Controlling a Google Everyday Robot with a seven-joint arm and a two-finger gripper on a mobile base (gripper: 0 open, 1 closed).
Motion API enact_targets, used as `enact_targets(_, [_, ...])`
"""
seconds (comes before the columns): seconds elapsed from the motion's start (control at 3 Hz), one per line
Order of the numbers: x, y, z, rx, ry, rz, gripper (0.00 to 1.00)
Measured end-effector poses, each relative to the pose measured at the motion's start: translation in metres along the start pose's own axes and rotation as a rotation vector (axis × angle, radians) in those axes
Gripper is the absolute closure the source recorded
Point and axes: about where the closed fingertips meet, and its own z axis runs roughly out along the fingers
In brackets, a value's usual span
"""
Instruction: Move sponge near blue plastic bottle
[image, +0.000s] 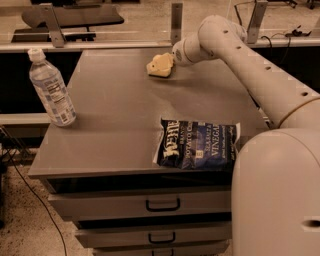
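While the hand (169, 61) touches the sponge (159, 65), grip untellable | blue plastic bottle (52, 92) well apart from hand | risk: loose hold drops sponge midway.

The arm (250, 70) extends from the base (275, 200) at 4 o'clock, with the gripper (166, 63) low near 12 o'clock.

We see the gripper (169, 61) toward the far side of the grey cabinet top (115, 115), around 12 o'clock, right against the sponge (158, 66). The blue plastic bottle (51, 90) stands upright at 9 o'clock by the left edge, well apart from the sponge. A dark blue chip bag (196, 145) lies flat near 4 o'clock, above the drawers (162, 204).
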Motion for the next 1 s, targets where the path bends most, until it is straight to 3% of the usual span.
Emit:
enact_targets(0.33, [-0.004,0.004,-0.001,-0.018,-0.027,-0.004,0.4])
enact_targets(1.0, [0.015,0.036,-0.005,-0.109,0.016,-0.037,0.86])
